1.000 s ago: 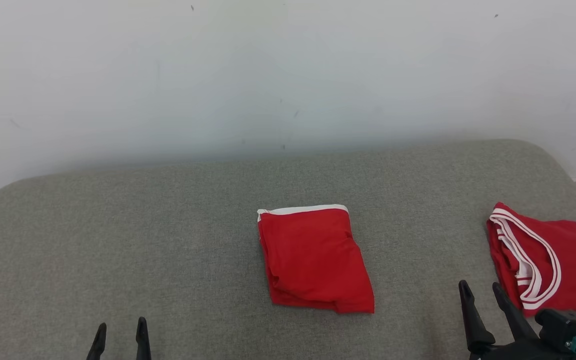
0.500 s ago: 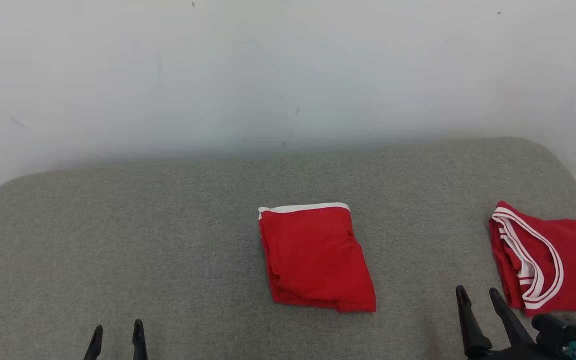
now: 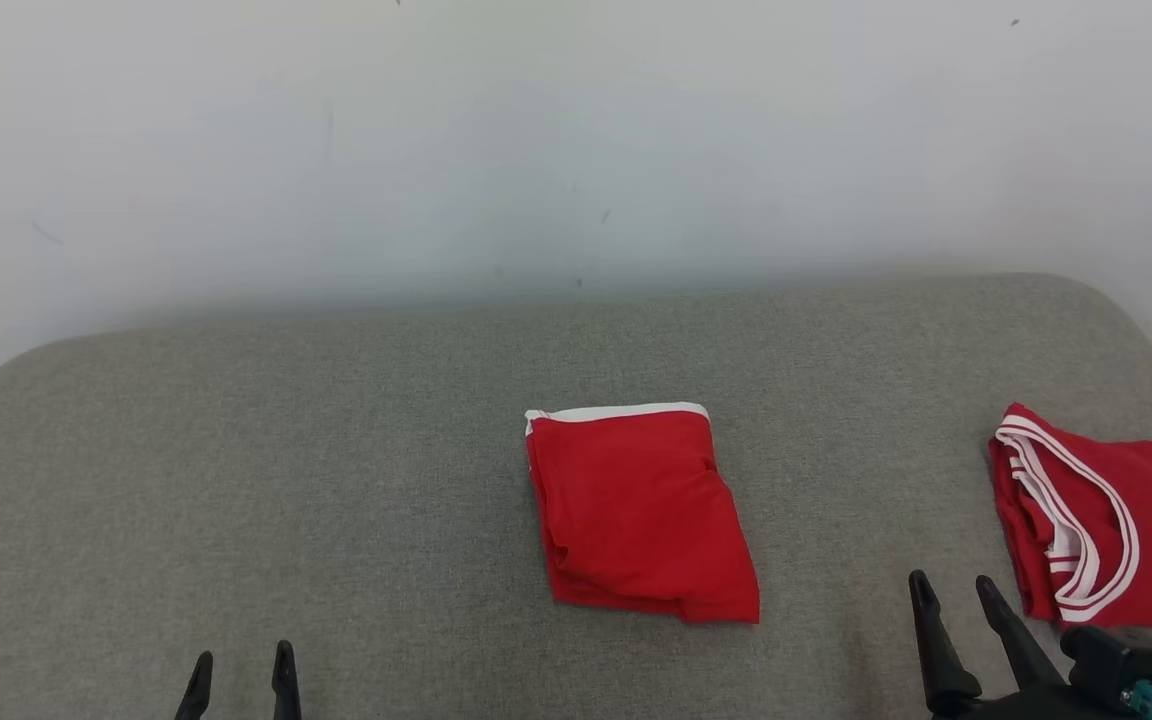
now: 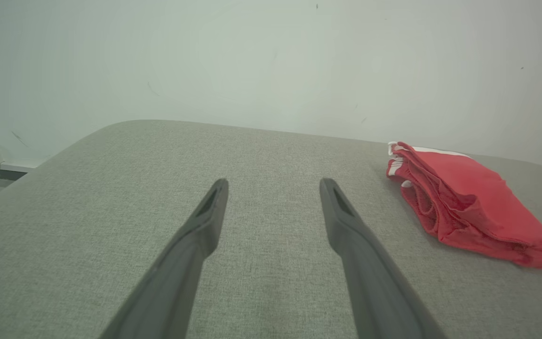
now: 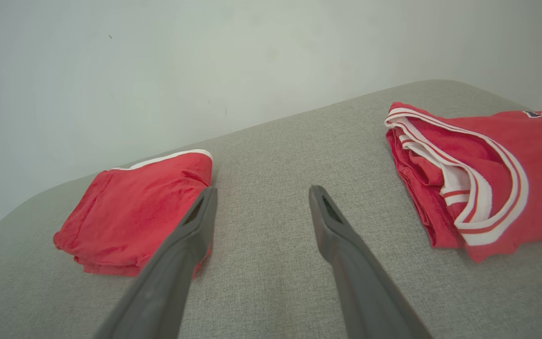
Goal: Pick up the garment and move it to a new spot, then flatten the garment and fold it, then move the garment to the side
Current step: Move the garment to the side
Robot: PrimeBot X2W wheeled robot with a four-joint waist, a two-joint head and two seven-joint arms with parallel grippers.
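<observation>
Only our head view has shifted; with left gripper (image 3: pixel 241 668) and right gripper (image 3: pixel 954 592) jaws spread empty, we judge the folded garment (image 3: pixel 641 510), near the centre of the surface (image 3: pixel 336 450), needs grasping and moving aside.

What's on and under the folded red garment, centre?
Nothing lies on top of the folded red garment. It rests on the grey padded surface; stacked layers show at its edge, but anything beneath or inside the folds is covered.
</observation>
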